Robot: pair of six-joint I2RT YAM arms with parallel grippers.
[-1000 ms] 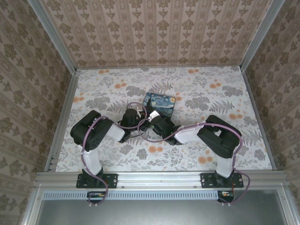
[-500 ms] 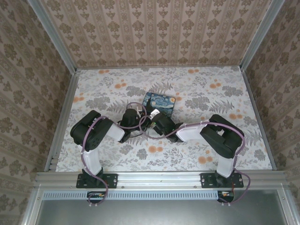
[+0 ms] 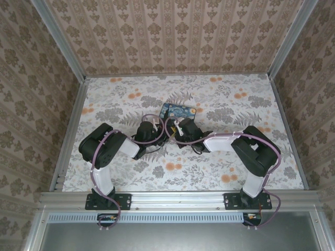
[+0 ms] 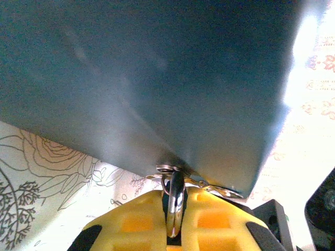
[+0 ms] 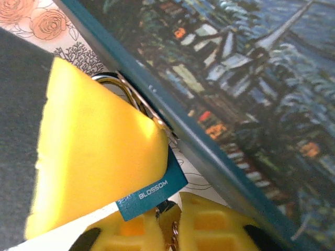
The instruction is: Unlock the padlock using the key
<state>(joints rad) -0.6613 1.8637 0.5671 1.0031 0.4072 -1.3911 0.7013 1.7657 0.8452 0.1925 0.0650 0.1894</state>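
Now the right arm stands differently from a second ago: in the top view its wrist has moved toward 12 o'clock, up to the near edge of the starry-night box (image 3: 180,112), and its elbow has swung out toward 3 o'clock; the left arm has not moved.

The padlock (image 5: 152,193), teal with the word BLOSSOM on it, hangs at the near side wall of the box, at about 7 o'clock from the painted lid; its shackle (image 4: 175,201) passes through the small metal hasp (image 5: 123,86) of the box and looks closed.

The left gripper (image 4: 174,222) is clenched on the padlock; the shiny shackle stands between its yellow pads, and the big yellow pad (image 5: 94,151) that covers most of the lock in the right wrist view is, I judge, one of them.

The right gripper (image 5: 167,222) sits just below the padlock, at 6 o'clock from it; its jaws are near together with a small metal piece between them, probably the key, but I cannot tell if it is really clamped.

I judge that the approach is finished and that the key must now turn in the keyhole; the lock is not yet open; a small error of angle may push the padlock aside on the floral table (image 3: 235,167).
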